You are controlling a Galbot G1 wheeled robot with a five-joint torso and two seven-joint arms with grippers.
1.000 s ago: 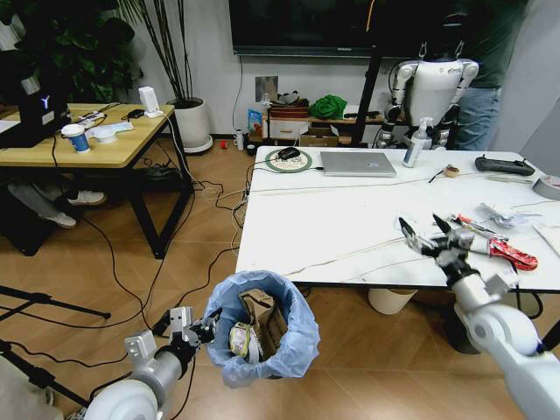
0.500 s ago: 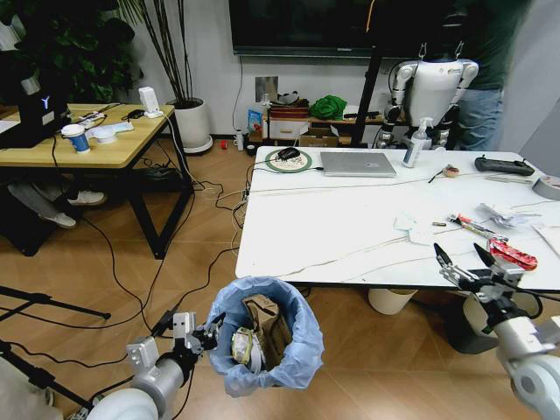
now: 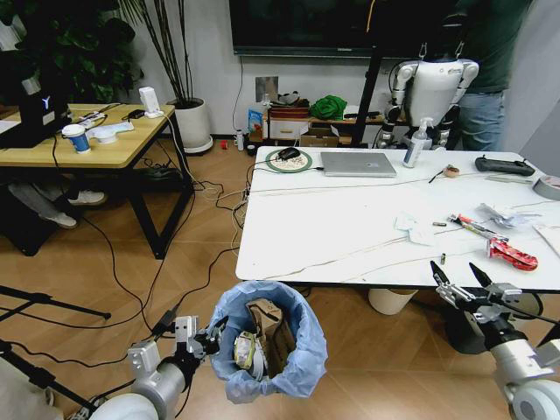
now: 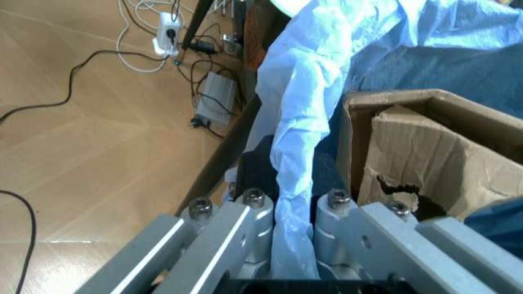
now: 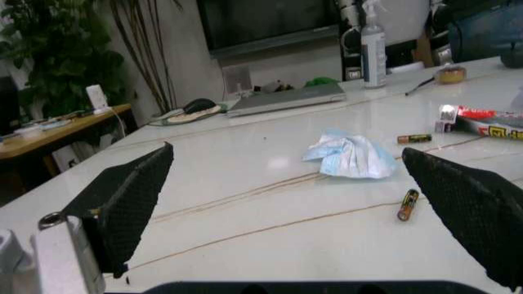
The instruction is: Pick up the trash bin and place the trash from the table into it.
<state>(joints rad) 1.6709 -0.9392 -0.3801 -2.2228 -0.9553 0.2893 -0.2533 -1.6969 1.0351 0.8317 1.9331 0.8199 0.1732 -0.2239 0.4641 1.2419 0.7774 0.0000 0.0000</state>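
Observation:
The trash bin, lined with a puffy light-blue bag, hangs just above the floor in front of the table's near-left corner. My left gripper is shut on its rim; in the left wrist view the left gripper pinches the blue bag, with brown cardboard inside the bin. Trash lies on the table's right part: a crumpled tissue, a red wrapper and crumpled paper. My right gripper is open at the front edge, short of the tissue.
A silver laptop, spray bottle, black controller and tape roll sit at the table's far side. Small batteries lie near the tissue. A wooden desk and floor cables are to the left.
My right gripper has pulled back from over the table to its front edge and dropped lower, still open. The bin has shifted slightly sideways with the left gripper.

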